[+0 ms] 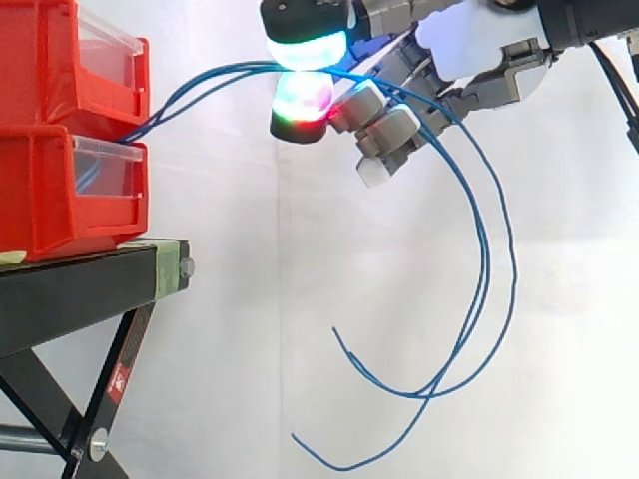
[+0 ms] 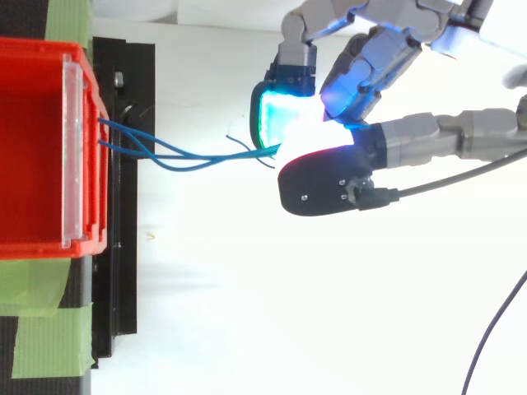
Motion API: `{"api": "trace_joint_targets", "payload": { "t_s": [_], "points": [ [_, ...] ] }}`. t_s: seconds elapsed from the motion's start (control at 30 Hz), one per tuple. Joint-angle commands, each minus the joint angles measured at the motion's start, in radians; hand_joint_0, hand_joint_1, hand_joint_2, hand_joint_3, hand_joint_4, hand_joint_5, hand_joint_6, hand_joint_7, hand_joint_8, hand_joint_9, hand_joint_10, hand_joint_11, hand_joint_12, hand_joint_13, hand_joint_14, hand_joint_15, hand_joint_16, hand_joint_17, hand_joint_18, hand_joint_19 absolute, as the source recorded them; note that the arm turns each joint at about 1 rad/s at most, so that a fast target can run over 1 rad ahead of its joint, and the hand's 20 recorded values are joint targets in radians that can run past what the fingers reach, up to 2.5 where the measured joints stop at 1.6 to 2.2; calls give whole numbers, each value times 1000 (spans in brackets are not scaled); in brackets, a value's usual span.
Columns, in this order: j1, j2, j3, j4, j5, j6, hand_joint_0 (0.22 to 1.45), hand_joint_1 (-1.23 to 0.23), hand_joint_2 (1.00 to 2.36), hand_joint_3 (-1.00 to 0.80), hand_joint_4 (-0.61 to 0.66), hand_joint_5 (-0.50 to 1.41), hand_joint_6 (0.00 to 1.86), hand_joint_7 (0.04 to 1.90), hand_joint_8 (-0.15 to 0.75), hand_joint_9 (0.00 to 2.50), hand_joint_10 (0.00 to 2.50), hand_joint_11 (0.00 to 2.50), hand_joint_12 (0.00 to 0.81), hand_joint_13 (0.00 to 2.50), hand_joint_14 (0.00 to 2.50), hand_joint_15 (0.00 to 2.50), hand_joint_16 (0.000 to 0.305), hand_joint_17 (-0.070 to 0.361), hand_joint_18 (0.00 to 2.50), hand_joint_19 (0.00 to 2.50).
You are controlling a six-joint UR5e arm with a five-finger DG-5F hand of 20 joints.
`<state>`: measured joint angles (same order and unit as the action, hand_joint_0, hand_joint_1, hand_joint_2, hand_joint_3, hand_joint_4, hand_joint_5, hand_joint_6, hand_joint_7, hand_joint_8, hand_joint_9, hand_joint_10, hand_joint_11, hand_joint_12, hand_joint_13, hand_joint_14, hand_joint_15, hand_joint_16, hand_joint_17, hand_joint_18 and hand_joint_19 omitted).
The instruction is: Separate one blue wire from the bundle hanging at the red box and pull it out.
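White curtain backs the red bins at frame left; blue wires arch from them to top centre, where the hand pinches them between glowing pads — several strands, not one. Best pull rightward slowly, grip firm, so the rest slip free.

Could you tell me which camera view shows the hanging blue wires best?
The side view: the blue wires run from the red box between the hand's pads, then hang in loops to free ends. In the top view they span from box to hand, which hides most of the rest.
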<state>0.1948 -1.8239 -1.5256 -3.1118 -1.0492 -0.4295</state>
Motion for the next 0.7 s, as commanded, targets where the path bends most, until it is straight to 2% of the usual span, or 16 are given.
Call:
{"api": "trace_joint_targets", "payload": {
  "t_s": [0.0, 0.67],
  "points": [
    [0, 0, -1, -2, 0, 0, 710, -970, 1023, -240, 175, -289, 865, 1287, 301, 801, 13, 1638, 354, 1187, 4, 1744, 62, 139, 675, 727],
    [0, 0, -1, -2, 0, 14, 729, -1007, 1012, -380, 143, -300, 843, 1288, 295, 710, 14, 1613, 358, 1156, 3, 1718, 62, 138, 671, 703]
  ]
}}
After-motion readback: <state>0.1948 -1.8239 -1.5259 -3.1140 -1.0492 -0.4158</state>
